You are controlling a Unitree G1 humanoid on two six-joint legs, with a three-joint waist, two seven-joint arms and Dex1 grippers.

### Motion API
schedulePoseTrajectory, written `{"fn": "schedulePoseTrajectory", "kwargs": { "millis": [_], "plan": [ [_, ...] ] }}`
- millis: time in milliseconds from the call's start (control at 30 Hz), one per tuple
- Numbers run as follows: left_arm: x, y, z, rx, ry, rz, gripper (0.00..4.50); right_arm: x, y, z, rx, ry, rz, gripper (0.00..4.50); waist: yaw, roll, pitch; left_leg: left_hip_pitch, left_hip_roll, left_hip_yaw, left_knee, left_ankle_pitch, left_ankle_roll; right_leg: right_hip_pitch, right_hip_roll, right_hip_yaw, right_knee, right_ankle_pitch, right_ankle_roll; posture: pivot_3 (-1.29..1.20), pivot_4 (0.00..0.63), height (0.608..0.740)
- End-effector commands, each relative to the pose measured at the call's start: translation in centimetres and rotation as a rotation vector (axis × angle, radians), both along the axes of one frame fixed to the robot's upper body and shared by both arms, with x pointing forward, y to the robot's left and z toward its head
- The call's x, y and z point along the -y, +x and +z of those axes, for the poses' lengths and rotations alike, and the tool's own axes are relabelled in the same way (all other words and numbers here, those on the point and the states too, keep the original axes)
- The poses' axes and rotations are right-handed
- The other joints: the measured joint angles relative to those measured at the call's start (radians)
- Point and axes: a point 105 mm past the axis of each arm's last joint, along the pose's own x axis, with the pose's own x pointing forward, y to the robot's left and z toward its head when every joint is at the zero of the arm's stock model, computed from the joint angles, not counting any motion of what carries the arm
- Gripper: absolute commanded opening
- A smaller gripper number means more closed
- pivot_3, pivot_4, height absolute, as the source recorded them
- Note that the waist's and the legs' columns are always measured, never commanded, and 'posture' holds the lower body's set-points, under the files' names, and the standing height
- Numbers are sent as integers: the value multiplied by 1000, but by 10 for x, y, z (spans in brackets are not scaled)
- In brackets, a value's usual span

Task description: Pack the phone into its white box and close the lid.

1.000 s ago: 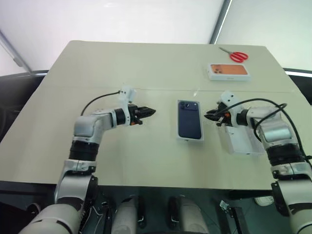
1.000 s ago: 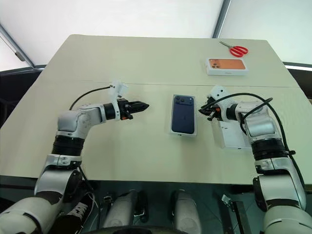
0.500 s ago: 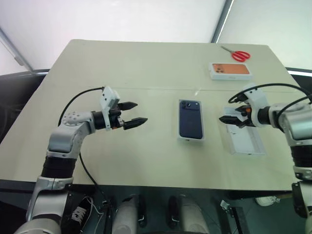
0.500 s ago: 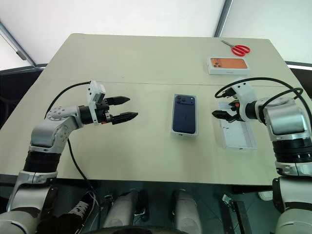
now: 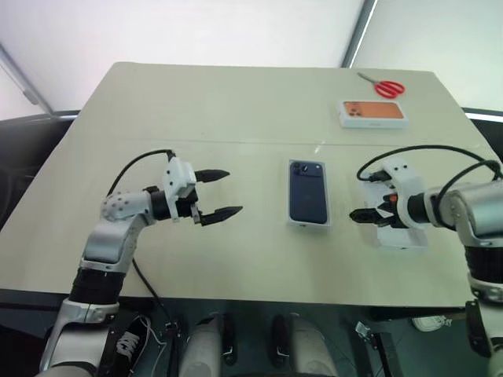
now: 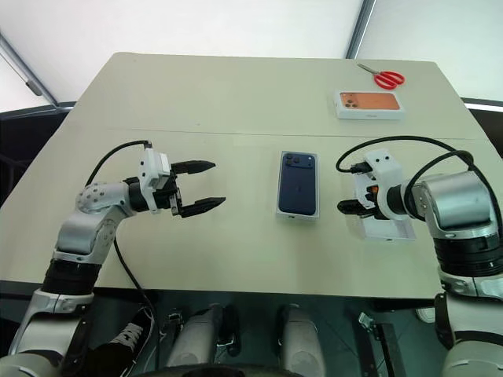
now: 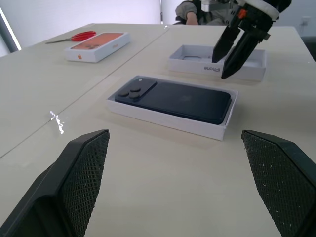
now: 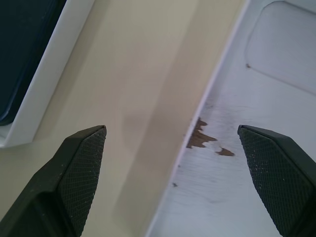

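Left gripper (image 5: 223,193) sits at about 9 o'clock from the phone (image 5: 306,192), jaws spread wide, nothing in them, pointing across the table (image 5: 236,102) toward it. The phone lies flat, camera side up, inside the white box (image 5: 307,224) mid-table. At 3 o'clock from that, the lid (image 6: 387,228) lies open side up, white inside showing. Right gripper (image 6: 347,206) hangs over the lid's near-left edge, fingers wide apart and holding nothing. Way off at 1 o'clock there's an orange-pictured box (image 5: 372,113) with red scissors (image 5: 383,86) just beyond it.
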Motion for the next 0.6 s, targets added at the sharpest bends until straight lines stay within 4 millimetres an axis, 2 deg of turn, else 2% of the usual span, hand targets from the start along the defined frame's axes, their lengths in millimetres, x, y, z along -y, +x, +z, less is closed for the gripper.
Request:
{"fn": "schedulePoseTrajectory", "kwargs": {
  "millis": [33,267,300,367,467,600],
  "plan": [
    [-1,-8,2,-4,-21,-37,4500,2,4,13,47,10,-48,4464,0,0,0,0,0,0,0,0,0,0,0,0,0,0,0,0,150,738],
    [1,-6,-1,1,-23,-31,4500,4,6,15,60,-13,-67,4464,1,0,0,0,0,0,1,0,1,0,2,0,0,0,0,0,150,738],
    [2,-5,1,2,-33,-29,4500,4,6,15,60,-10,-65,4229,0,0,0,0,0,0,1,0,1,0,2,0,0,0,0,0,150,738],
    [4,-3,3,4,-49,-21,4500,6,5,13,55,-17,-74,3661,1,0,0,0,0,0,1,0,1,0,2,0,0,0,0,0,150,738],
    [5,7,9,-2,-112,46,4500,12,8,11,63,-27,-113,2175,2,0,0,0,1,0,1,0,1,1,3,0,0,0,1,0,150,738],
    [8,3,9,2,-120,40,4500,6,7,8,52,-5,-101,135,0,0,0,0,1,0,2,0,1,1,4,0,1,0,1,0,150,738]
  ]
}}
